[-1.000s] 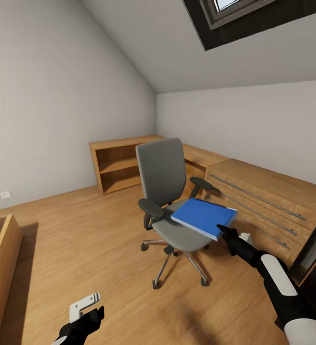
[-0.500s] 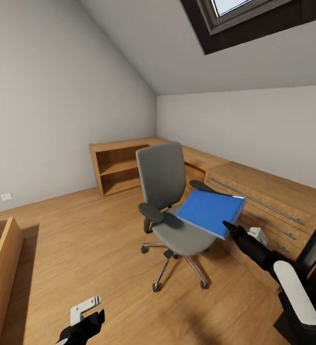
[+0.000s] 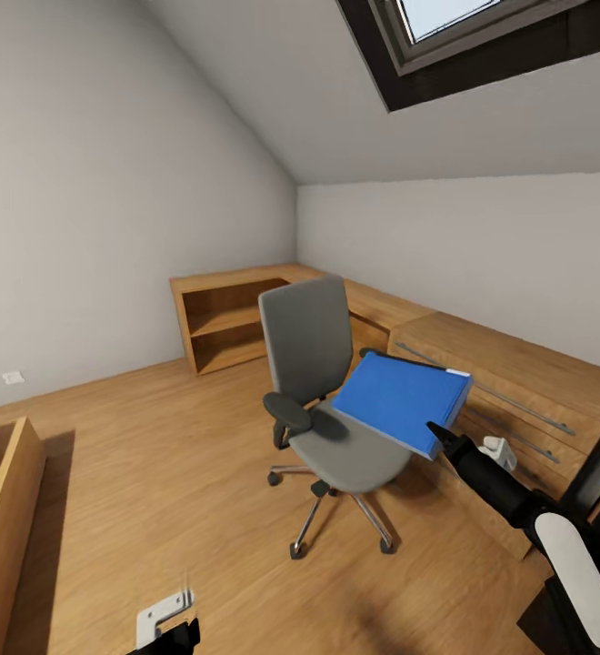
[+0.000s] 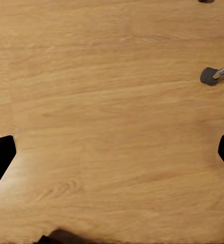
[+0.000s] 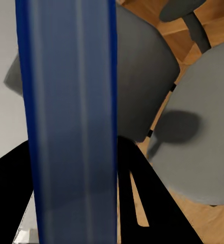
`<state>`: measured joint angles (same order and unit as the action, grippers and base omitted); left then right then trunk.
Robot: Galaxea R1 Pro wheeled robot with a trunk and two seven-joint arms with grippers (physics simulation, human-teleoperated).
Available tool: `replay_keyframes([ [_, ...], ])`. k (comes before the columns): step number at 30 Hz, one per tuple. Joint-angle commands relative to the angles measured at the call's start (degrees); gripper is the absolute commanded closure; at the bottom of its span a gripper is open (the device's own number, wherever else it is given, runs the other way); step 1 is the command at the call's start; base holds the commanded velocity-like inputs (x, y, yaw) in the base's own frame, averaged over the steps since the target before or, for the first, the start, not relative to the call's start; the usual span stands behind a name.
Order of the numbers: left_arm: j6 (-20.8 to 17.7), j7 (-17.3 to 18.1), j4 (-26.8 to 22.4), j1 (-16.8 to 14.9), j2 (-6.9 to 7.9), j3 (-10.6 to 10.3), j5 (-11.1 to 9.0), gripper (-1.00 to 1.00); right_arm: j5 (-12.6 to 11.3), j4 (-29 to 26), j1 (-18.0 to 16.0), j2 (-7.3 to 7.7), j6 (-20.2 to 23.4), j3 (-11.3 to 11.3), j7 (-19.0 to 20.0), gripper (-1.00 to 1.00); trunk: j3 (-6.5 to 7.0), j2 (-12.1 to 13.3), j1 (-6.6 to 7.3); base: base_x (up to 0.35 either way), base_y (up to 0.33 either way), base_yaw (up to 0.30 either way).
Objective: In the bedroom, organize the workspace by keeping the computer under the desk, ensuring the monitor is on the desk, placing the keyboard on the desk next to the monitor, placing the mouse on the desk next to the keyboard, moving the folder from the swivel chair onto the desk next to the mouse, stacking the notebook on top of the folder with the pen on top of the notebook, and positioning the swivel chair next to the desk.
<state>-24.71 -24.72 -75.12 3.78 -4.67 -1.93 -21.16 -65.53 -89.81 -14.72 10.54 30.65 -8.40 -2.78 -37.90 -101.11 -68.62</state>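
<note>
The right gripper's (image 3: pixel 438 434) jaws are clamped on the near edge of the folder (image 3: pixel 400 400), holding it tilted in the air, just clear of the swivel chair (image 3: pixel 323 382) seat beyond them. The right arm (image 3: pixel 518 496) reaches forward, stretched out. The left gripper (image 4: pixel 112 152) hangs low over the wood floor (image 4: pixel 102 101), jaws spread wide, a chair castor (image 4: pixel 210 75) ahead

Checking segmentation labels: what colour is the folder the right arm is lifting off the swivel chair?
Bright blue; the folder shows best in the head view.
</note>
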Motion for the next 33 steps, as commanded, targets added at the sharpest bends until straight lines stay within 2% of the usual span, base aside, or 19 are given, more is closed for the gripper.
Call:
replay_keyframes([
  [1, 0.7, -0.3, 3.0, 0.0, 0.06, -0.1, -0.6, -1.00, -0.4, -0.1, 0.4, 0.01, 0.2, -0.1, 1.2, 1.00, 0.14, 0.4, 0.23, 0.000, 0.000, 0.000],
  [4, 3.0, -0.2, 8.0, 0.0, 0.13, 0.0, -0.5, -1.00, -0.4, -0.1, 0.6, -0.04, 0.2, -0.1, 2.2, 1.00, 0.68, 1.6, 0.89, 0.000, 0.000, 0.000],
  [7, 8.0, -0.2, 12.3, 0.0, 0.57, 0.0, -0.4, -1.00, -0.4, -0.1, 0.7, -0.07, 0.2, -0.1, 2.8, 1.00, 1.22, 2.8, 1.55, 0.000, 0.000, 0.000],
  [8, 9.9, -0.2, 13.3, 0.0, 0.81, 0.0, 0.0, -1.00, -0.4, -0.1, 0.7, -0.07, 0.3, -0.1, 2.9, 1.00, 1.40, 3.2, 1.76, 0.000, 0.000, 0.000],
  [10, 11.2, -0.2, 13.9, 0.0, 0.97, 0.0, 0.6, -1.00, -0.4, 0.0, 0.7, -0.09, 0.3, -0.1, 3.0, 1.00, 1.76, 4.0, 2.20, 0.000, 0.000, 0.000],
  [12, 12.5, -0.2, 14.9, 0.0, 1.09, 0.0, 2.3, -1.00, -0.5, 0.1, 0.7, -0.18, 0.3, -0.1, 3.2, 1.00, 2.11, 4.8, 2.64, 0.000, 0.000, 0.000],
  [16, 13.6, -0.2, 16.0, 0.0, 1.31, 0.1, 4.4, -1.00, -0.5, 0.5, 0.7, -0.25, 0.3, -0.1, 3.3, 1.00, 2.83, 6.4, 3.52, 0.000, 0.000, 0.000],
  [20, 13.9, -0.2, 16.0, 0.0, 1.40, 0.1, 4.7, -1.00, -0.5, 0.5, 0.8, -0.32, 0.2, -0.1, 3.3, 1.00, 3.55, 8.0, 4.40, 0.000, 0.000, 0.000],
  [21, 14.4, -0.2, 15.8, 0.0, 1.39, 0.1, 4.7, -1.00, -0.5, 0.5, 0.8, -0.30, 0.2, -0.1, 3.4, 1.00, 3.73, 8.4, 4.62, 0.000, 0.000, 0.000],
  [22, 16.4, -0.2, 15.7, 0.0, 1.35, 0.0, 4.7, -1.00, -0.5, 0.5, 1.0, -0.32, 0.2, -0.1, 3.4, 1.00, 3.91, 8.8, 4.84, 0.000, 0.000, 0.000],
  [24, 16.8, -0.2, 15.7, 0.0, 1.34, -0.1, 4.7, -1.00, -0.5, 0.5, 1.1, -0.33, 0.2, -0.1, 3.4, 1.00, 4.27, 9.6, 5.28, 0.000, 0.000, 0.000],
  [33, 17.4, -0.4, 17.7, 0.0, 1.31, -0.1, 4.7, -1.00, -0.5, 0.4, 1.1, -0.30, 0.2, -0.1, 3.4, 1.00, 5.88, 13.2, 7.26, 0.000, 0.000, -0.223],
])
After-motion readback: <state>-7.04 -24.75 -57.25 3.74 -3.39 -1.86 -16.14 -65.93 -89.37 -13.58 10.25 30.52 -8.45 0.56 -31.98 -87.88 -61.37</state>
